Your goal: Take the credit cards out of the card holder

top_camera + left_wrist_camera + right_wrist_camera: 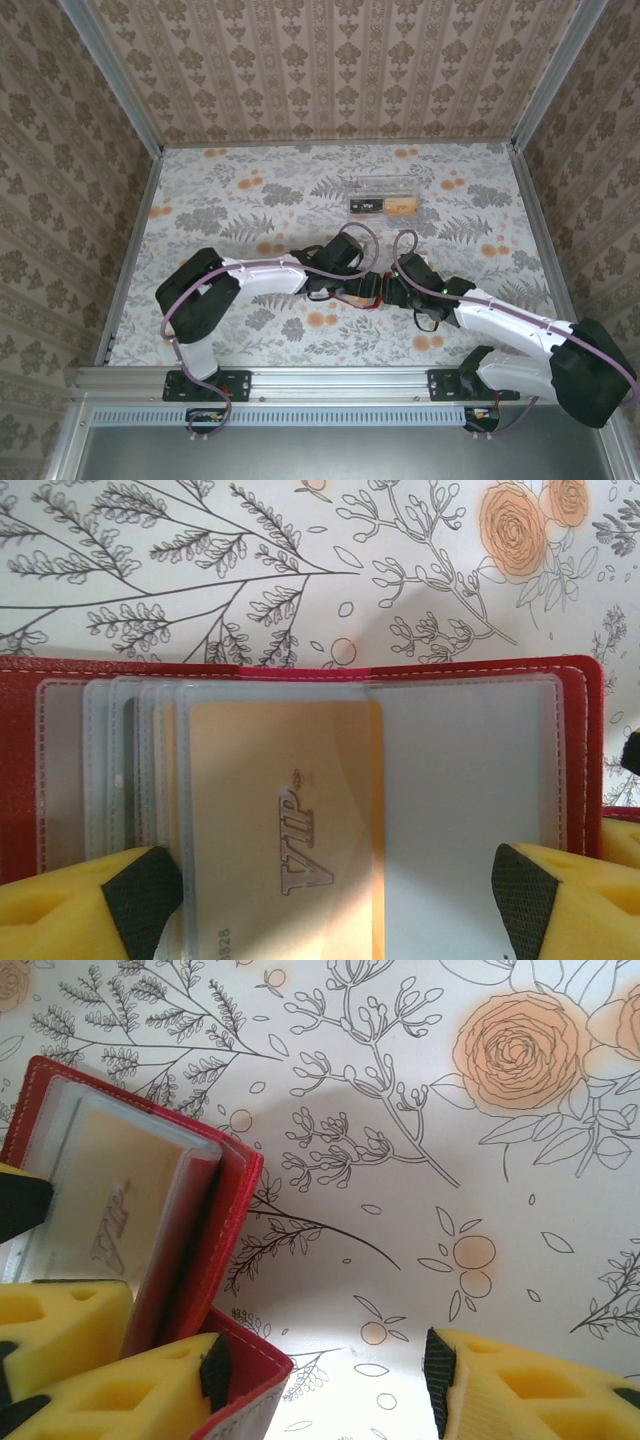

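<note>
The red card holder (300,672) lies open on the flowered table, its clear sleeves fanned out. A gold VIP credit card (285,820) sits in the top sleeve. My left gripper (335,895) is open, one black pad on each side of the sleeves. My right gripper (328,1375) is also open. A red flap of the card holder (215,1220) rests against its left fingertip (215,1370), and bare table shows between the pads. In the top view both grippers meet at the card holder (372,296). A black card (366,206) and an orange card (402,207) lie further back.
The table (230,200) is covered with a floral sheet and closed in by patterned walls on three sides. A metal rail (330,380) with the arm bases runs along the near edge. In the right wrist view the left gripper's yellow finger (60,1315) is beside the holder.
</note>
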You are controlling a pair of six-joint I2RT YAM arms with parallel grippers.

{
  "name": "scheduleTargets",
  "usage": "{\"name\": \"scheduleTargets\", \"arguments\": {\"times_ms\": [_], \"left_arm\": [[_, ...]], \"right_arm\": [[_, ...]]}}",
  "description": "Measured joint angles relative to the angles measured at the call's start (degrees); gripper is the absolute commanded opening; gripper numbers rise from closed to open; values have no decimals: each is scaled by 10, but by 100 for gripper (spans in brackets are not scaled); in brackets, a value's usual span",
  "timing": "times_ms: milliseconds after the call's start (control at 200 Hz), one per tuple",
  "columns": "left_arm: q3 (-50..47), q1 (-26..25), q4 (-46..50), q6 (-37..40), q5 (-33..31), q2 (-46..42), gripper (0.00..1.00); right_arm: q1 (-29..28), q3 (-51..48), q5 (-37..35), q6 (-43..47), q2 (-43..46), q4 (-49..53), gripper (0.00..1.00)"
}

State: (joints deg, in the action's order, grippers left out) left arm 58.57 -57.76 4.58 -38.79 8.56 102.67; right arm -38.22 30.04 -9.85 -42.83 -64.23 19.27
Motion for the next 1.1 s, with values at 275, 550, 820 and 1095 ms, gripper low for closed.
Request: {"name": "scheduleTargets", "arguments": {"times_ms": [275,550,820,1095], "left_arm": [[10,-7,16,21,-6,1,98],[74,-43,96,53,-71,38,98],[53,-44,100,54,-86,20,98],[-16,-10,85,39,-51,-41,96]], "right_arm": [[11,0,-7,-18,57,10,65],[17,-6,-18,-37,141,10,67],[18,-38,-18,-49,155,10,63],[18,-38,-7,-50,123,-2,63]]}}
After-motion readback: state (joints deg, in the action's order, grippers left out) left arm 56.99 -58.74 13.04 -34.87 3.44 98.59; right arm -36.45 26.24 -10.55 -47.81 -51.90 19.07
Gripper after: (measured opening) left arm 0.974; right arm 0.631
